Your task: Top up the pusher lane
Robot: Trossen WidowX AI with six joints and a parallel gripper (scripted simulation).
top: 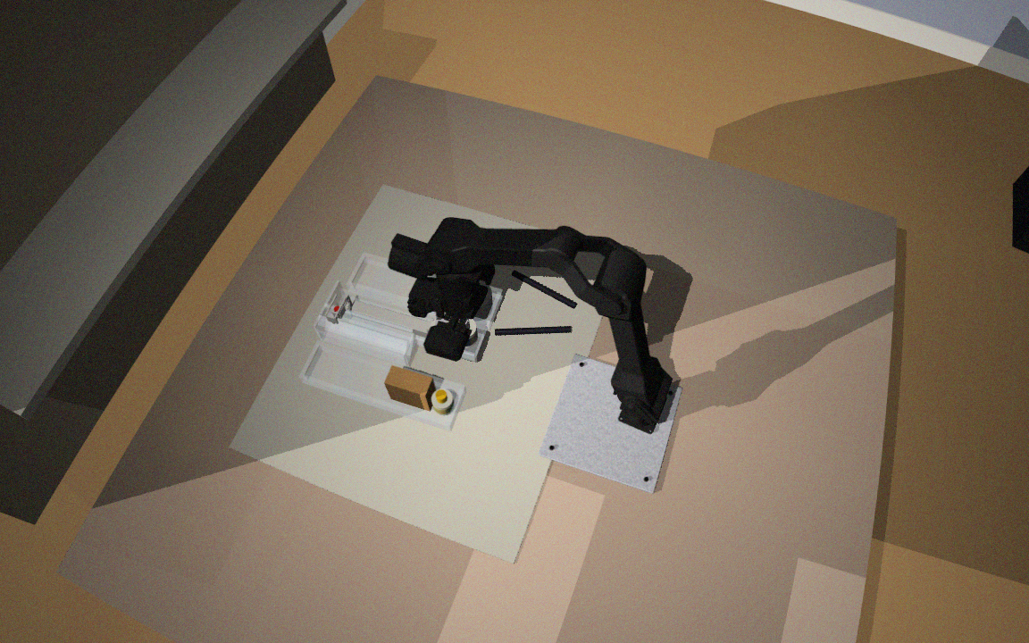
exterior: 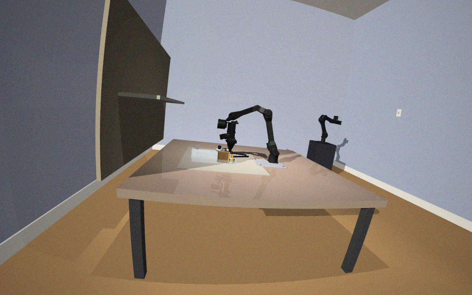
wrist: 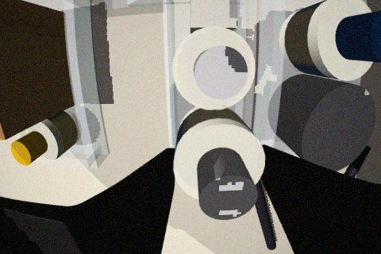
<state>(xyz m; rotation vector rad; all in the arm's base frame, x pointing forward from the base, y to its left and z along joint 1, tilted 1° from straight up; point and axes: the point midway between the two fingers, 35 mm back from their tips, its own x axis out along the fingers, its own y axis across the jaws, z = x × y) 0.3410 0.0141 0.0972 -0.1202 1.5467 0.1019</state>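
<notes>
Roughly upright, cap up, gripped jar (wrist: 219, 143).
</notes>
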